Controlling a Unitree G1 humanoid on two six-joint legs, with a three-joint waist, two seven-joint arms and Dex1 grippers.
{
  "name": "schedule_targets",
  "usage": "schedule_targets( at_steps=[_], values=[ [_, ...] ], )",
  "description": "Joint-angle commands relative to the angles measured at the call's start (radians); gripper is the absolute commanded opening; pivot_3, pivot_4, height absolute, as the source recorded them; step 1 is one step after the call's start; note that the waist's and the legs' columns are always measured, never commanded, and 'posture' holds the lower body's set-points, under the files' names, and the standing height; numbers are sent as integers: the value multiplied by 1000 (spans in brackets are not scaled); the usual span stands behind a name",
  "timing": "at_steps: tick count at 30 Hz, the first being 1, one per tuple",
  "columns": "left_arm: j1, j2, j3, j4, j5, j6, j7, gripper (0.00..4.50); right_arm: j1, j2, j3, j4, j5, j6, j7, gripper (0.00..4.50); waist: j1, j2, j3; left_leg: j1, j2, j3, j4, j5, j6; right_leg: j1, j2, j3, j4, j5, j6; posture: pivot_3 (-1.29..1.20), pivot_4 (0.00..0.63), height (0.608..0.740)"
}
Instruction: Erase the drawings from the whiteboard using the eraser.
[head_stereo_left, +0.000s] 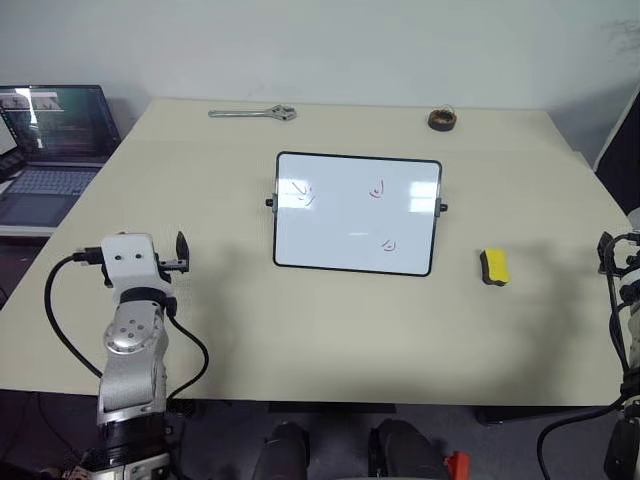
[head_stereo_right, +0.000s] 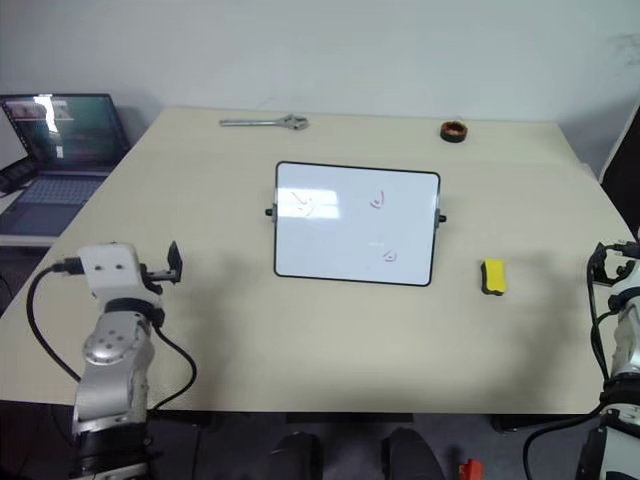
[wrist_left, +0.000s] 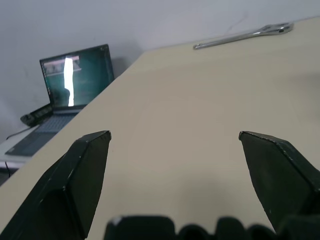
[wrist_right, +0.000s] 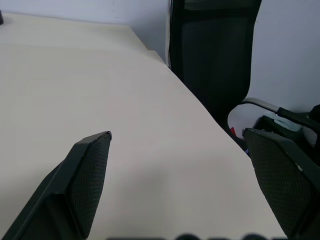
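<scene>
The whiteboard (head_stereo_left: 340, 225), glossy white with a thin black frame, stands in the middle of the beige table. The drawings are three small pinkish-red squiggles on it: one at the upper left (head_stereo_left: 305, 193), one at the upper middle (head_stereo_left: 378, 188), one lower right (head_stereo_left: 389, 244). To the right of the board the yellow eraser (head_stereo_left: 494, 266) rests on the table. My left gripper (wrist_left: 175, 135) hovers open and empty over the table's left part, well left of the board. My right gripper (wrist_right: 177, 134) stands open and empty at the table's right edge, right of the eraser.
A metal wrench (head_stereo_left: 254, 114) lies at the table's far edge, and a brown tape roll (head_stereo_left: 442, 120) sits at the far right. An open laptop (head_stereo_left: 50, 140) stands on a side surface to the left. A black mesh chair (wrist_right: 215, 55) stands beyond the table's right edge.
</scene>
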Motion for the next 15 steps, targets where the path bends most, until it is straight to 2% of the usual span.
schedule_targets(
  at_steps=[1,4,8,15],
  values=[
    [6,-3,15,-47,8,-20,17,4500,-8,-10,2,-53,11,21,12,4489,0,0,0,0,0,0,0,0,0,0,0,0,0,0,0,0,150,740],
    [12,0,34,-58,-1,-5,19,4500,-2,0,16,-74,1,41,9,4489,-1,0,0,0,0,0,0,0,0,0,0,0,0,0,0,0,150,740],
    [-13,57,36,-48,-16,-14,-40,4500,21,-3,37,-194,9,67,48,4489,0,0,0,0,0,0,0,0,0,0,0,0,0,0,0,0,150,740],
    [-72,147,30,-117,-107,-16,-196,4500,90,33,9,-440,140,244,113,4489,2,0,0,0,1,-1,0,0,0,0,0,-1,0,0,0,0,150,740]
  ],
)
